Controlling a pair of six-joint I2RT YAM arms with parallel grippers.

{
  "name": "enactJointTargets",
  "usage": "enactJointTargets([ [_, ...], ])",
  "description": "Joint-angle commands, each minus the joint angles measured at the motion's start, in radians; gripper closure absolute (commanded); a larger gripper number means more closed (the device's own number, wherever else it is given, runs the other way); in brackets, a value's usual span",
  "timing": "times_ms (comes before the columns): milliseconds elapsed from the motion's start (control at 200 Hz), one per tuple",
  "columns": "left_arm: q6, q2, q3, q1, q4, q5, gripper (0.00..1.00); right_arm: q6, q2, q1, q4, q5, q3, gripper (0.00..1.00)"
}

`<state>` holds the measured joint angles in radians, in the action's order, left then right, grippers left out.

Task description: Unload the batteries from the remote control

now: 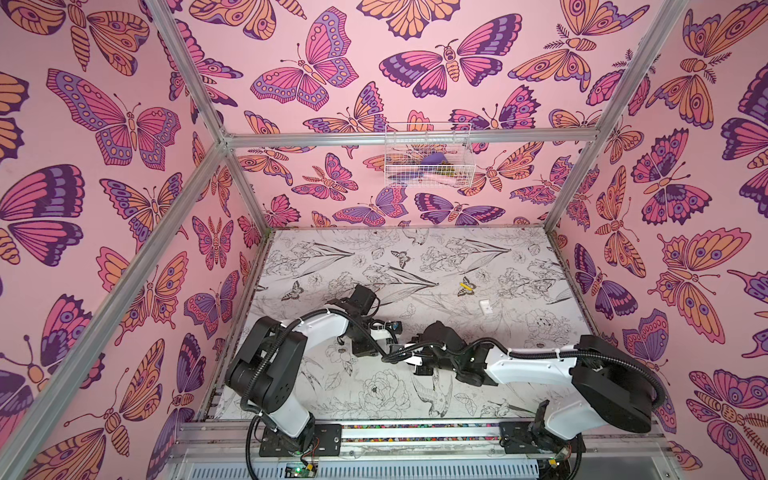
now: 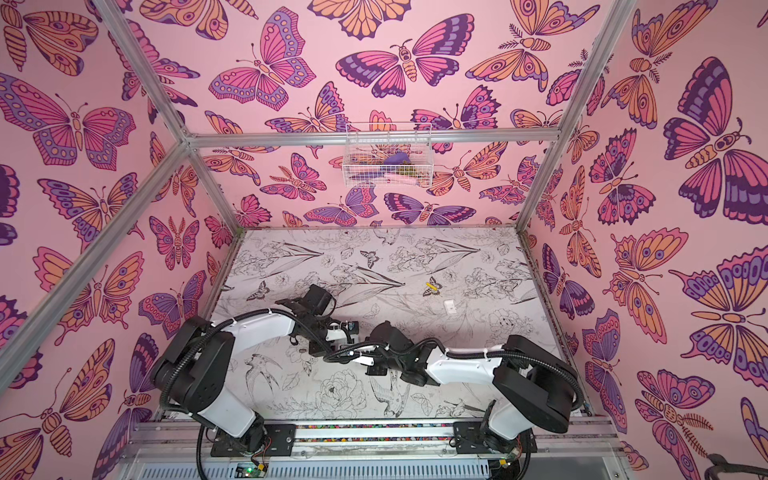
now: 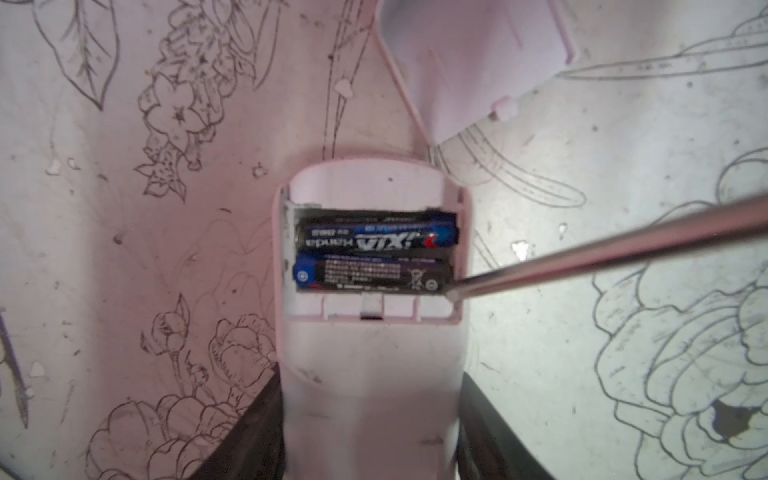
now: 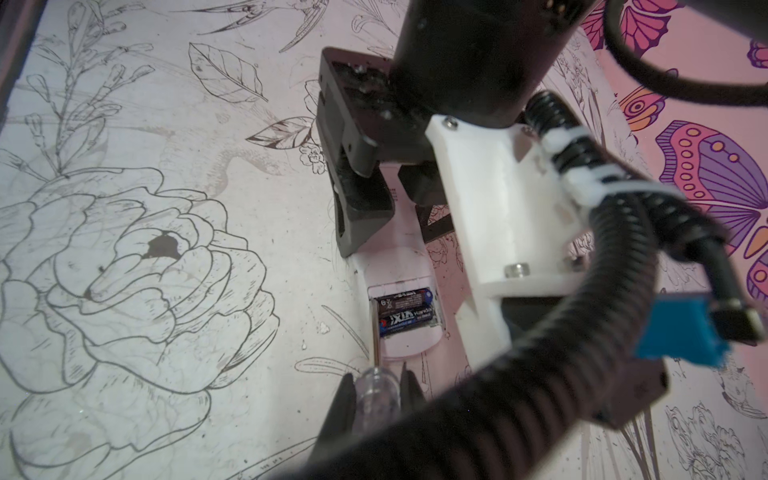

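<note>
Two black batteries [image 3: 376,239] in one remote [image 3: 370,395]

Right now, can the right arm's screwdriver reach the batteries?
Probably yes: the remote compartment is uncovered, and the screwdriver in the right gripper has its tip at one battery end. The left gripper grips clear of the opening.

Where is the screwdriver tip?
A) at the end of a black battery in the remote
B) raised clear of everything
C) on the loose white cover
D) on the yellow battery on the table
A: in the left wrist view the screwdriver tip sits at one end of a black battery in the open compartment of the remote.
</note>
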<state>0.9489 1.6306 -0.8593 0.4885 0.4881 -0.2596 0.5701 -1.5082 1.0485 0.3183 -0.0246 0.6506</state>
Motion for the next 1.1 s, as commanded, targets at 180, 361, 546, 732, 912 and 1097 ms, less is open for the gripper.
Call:
enactJointTargets([
  [180, -0.029, 0.023, 0.035, 0.012, 0.044, -0.043, 0.55, 0.101, 0.063, 0.002, 0.053, 0.165, -0.038, 1.00],
  [361, -0.046, 0.028, 0.025, 0.013, 0.043, -0.028, 0.55, 0.076, 0.098, -0.006, 0.005, 0.102, -0.047, 1.00],
  [546, -0.051, 0.016, 0.029, 0.010, 0.042, -0.028, 0.55, 0.028, 0.138, -0.036, -0.025, 0.051, -0.074, 1.00],
  [732, -0.075, 0.002, 0.017, 0.007, 0.042, -0.016, 0.55, -0.021, 0.191, -0.064, -0.045, 0.007, -0.092, 1.00],
  [912, -0.134, -0.021, -0.054, -0.011, 0.064, -0.036, 0.62, -0.159, 0.254, -0.155, 0.023, -0.043, -0.153, 1.00],
  [1097, -0.370, 0.051, -0.271, -0.038, 0.252, -0.183, 0.66, -0.255, 0.343, -0.229, 0.009, -0.056, -0.172, 1.00],
])
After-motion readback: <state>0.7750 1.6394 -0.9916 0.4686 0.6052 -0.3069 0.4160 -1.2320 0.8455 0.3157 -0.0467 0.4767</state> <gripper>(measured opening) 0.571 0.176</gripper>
